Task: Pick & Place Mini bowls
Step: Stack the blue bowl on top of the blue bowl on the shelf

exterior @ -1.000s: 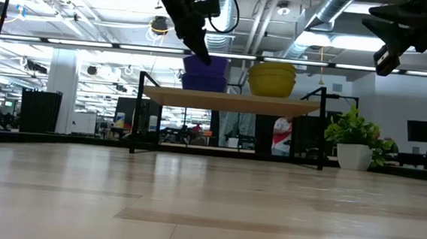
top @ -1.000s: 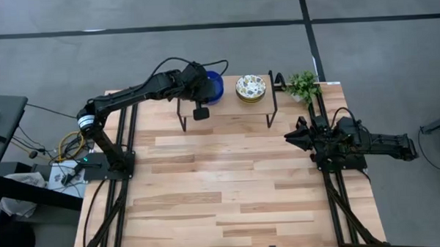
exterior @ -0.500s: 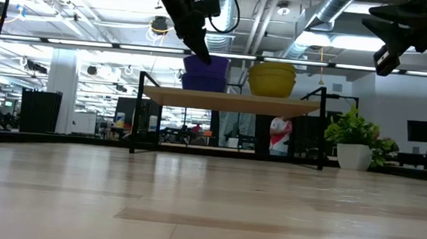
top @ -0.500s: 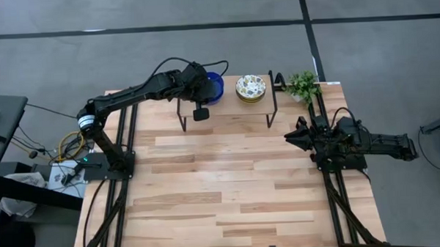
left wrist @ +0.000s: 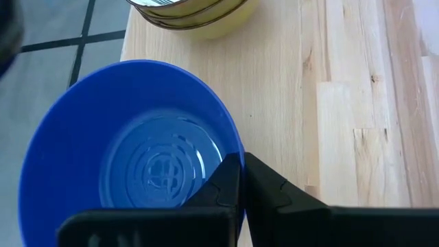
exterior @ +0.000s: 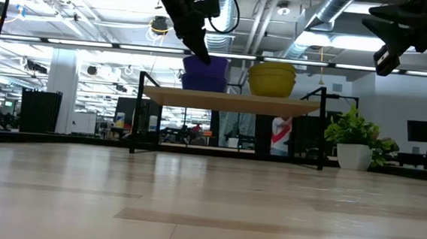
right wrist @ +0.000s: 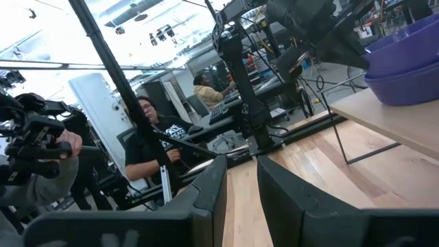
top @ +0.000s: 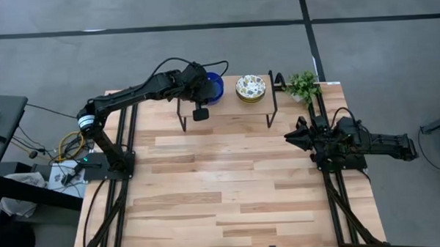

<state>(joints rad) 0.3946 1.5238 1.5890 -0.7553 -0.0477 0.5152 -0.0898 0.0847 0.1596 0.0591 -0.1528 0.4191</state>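
Nothing is seen to have changed over the last second: both arms and both bowl stacks are placed exactly as before, so the placing is judged to be paused at the moment of release rather than advancing.

The left tool is clenched on the rim of the top cobalt blue bowl, one finger inside the bowl and the other outside its wall. That bowl sits on the blue stack at the left end of a small raised wooden shelf at the far side of the tabletop. Just beside it on the same shelf stands the stack of floral speckled bowls, untouched.

The right tool is parked over the tabletop's right edge, near a small potted plant. Its fingers are held slightly apart and nothing is between them.

With the bowl on the stack, a release of the rim is judged to be the next step; no bowl has yet been set down on the tabletop.
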